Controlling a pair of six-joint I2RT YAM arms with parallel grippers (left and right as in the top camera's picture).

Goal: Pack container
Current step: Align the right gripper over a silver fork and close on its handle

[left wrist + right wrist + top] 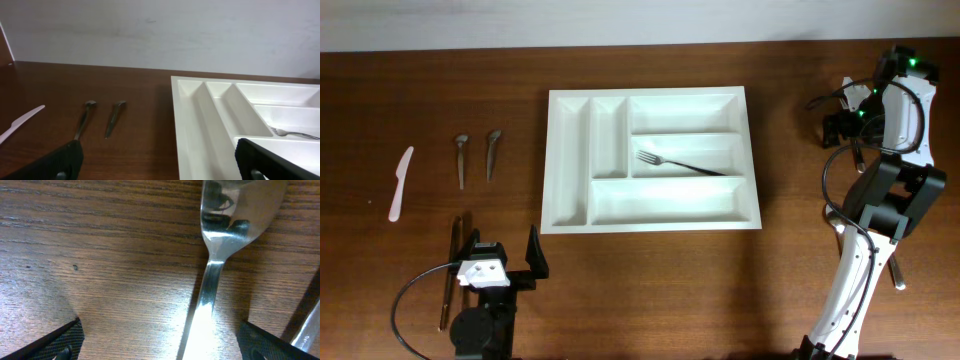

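The white cutlery tray (570, 160) lies mid-table, with one metal fork (680, 163) in its middle long compartment. My left gripper (502, 258) is open and empty near the front edge, left of the tray. In the left wrist view its fingers (160, 167) straddle bare wood and the tray's left wall (187, 125). My right gripper (847, 125) is open at the far right, low over the table. In the right wrist view its fingers (160, 345) straddle a metal spoon (207, 290) that lies on the wood, not gripped.
Two metal spoons (461, 158) (492, 152) and a white plastic knife (400, 182) lie left of the tray. A dark-handled utensil (450, 272) lies beside my left gripper. Another utensil (897, 275) lies by the right arm's base, and one shows at the right wrist view's edge (307, 325).
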